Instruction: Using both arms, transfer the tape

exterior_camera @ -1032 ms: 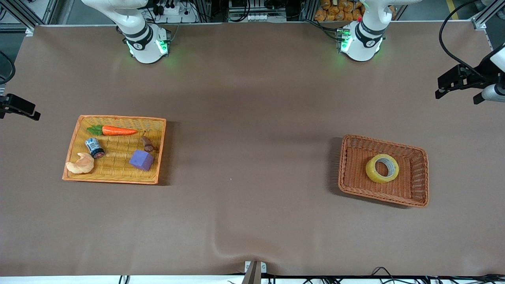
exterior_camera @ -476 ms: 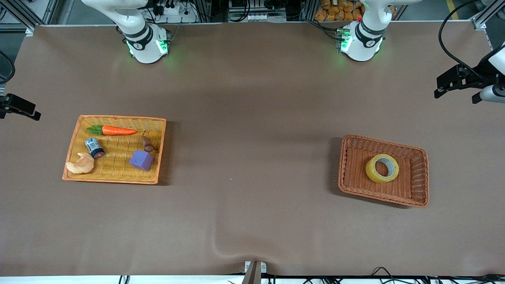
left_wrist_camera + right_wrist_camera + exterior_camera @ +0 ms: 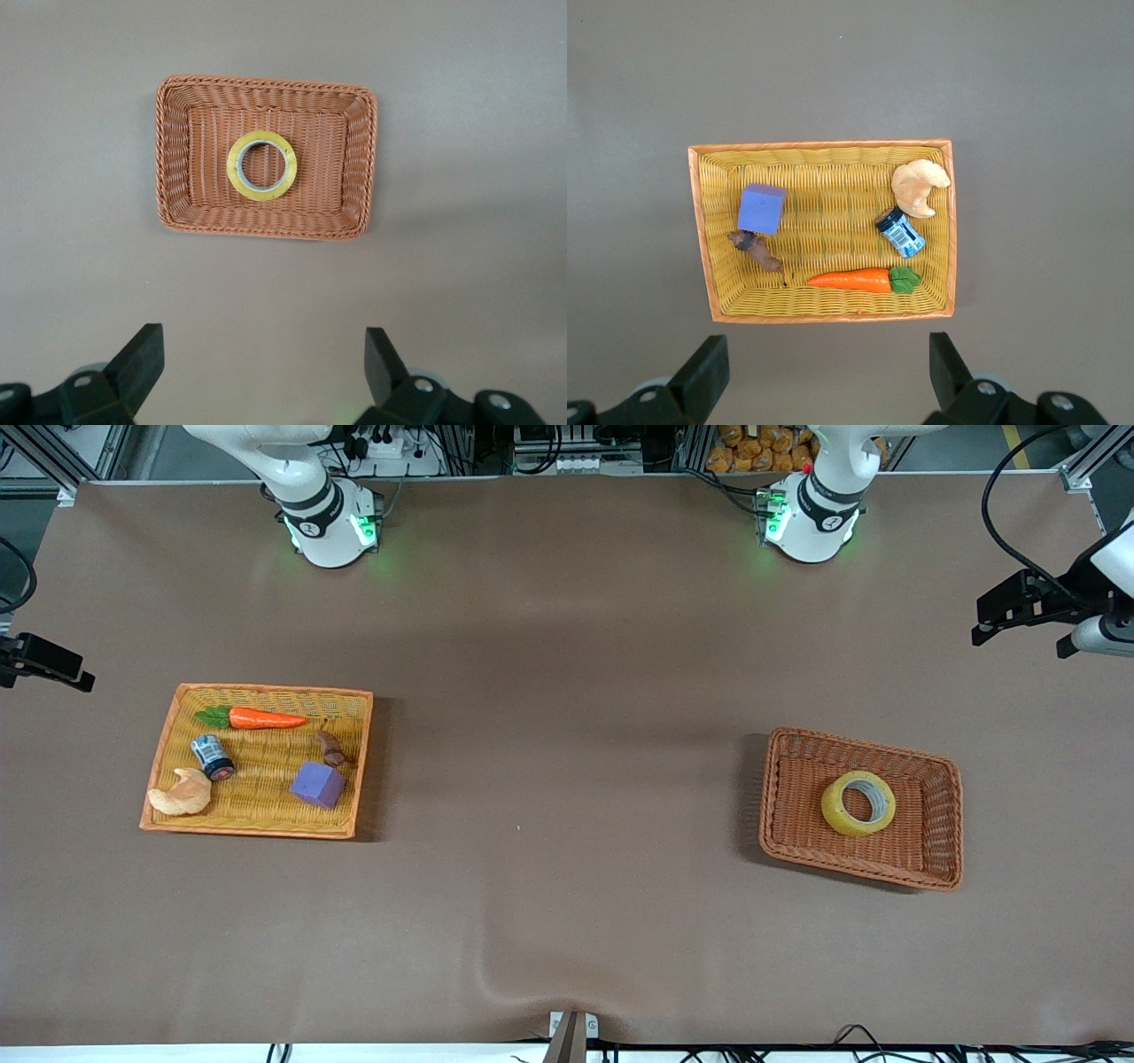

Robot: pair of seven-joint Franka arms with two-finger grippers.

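The yellow tape (image 3: 858,803) lies flat in a brown wicker basket (image 3: 861,746) toward the left arm's end of the table. In the left wrist view the tape (image 3: 261,166) sits mid-basket (image 3: 174,159), far below. My left gripper (image 3: 263,350) is open and empty, held high near the table's end (image 3: 1010,607), apart from the basket. My right gripper (image 3: 826,354) is open and empty, high at the other end (image 3: 44,662), over the table beside a yellow tray (image 3: 824,146).
The yellow wicker tray (image 3: 266,689) toward the right arm's end holds a carrot (image 3: 266,718), a small blue-and-white can (image 3: 213,756), a croissant (image 3: 181,794), a purple cube (image 3: 317,784) and a small brown piece (image 3: 331,748). Brown cloth covers the table between tray and basket.
My left gripper has drifted slightly toward the table's middle. My right gripper has shifted very little. The tape and both baskets have not moved.
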